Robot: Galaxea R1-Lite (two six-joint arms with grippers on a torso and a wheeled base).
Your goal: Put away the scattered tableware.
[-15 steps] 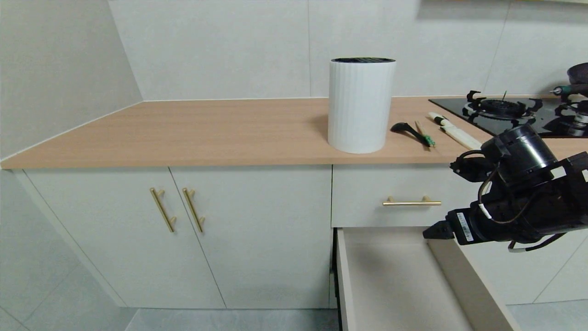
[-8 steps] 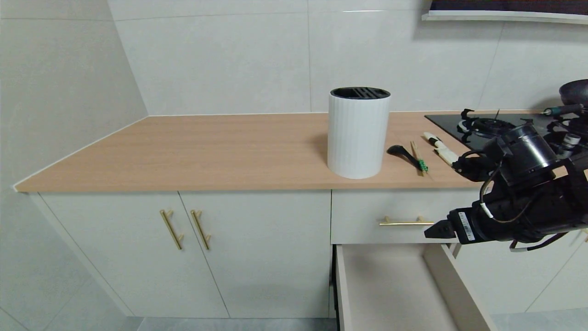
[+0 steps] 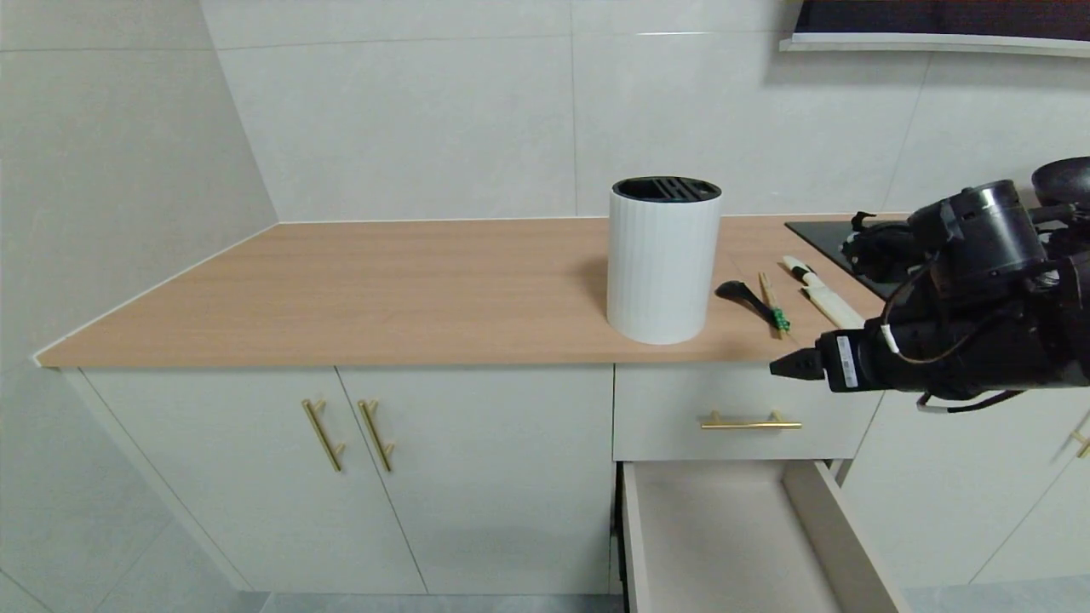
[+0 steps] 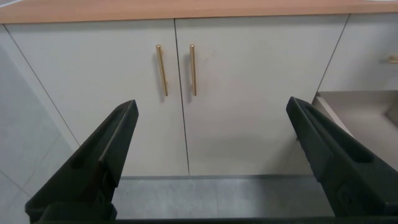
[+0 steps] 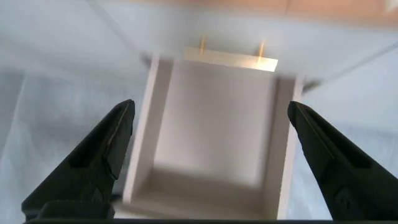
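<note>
A tall white ribbed holder [image 3: 662, 260] with a black slotted top stands on the wooden counter [image 3: 383, 289]. To its right lie a black spoon [image 3: 739, 294], chopsticks [image 3: 771, 300] with a green band, and a white-handled utensil [image 3: 819, 288]. My right gripper [image 3: 788, 366] hovers at the counter's front edge, right of the holder and above the pulled-out drawer [image 3: 637, 536]. In the right wrist view the right gripper [image 5: 210, 115] is open with nothing in it, over the drawer [image 5: 146, 137]. My left gripper [image 4: 211, 109] is open too, low down and facing the cabinet doors [image 4: 249, 93].
A shut drawer with a gold handle [image 3: 749, 421] sits above the open one. Two gold door handles [image 3: 345, 434] mark the cabinet to the left. A black hob [image 3: 839, 238] with a dark pan [image 3: 1060, 174] is at the counter's right end. The counter's left half is bare.
The head camera has shifted, showing more wall. My right gripper has risen from the level of the drawer fronts to the counter's front edge.
</note>
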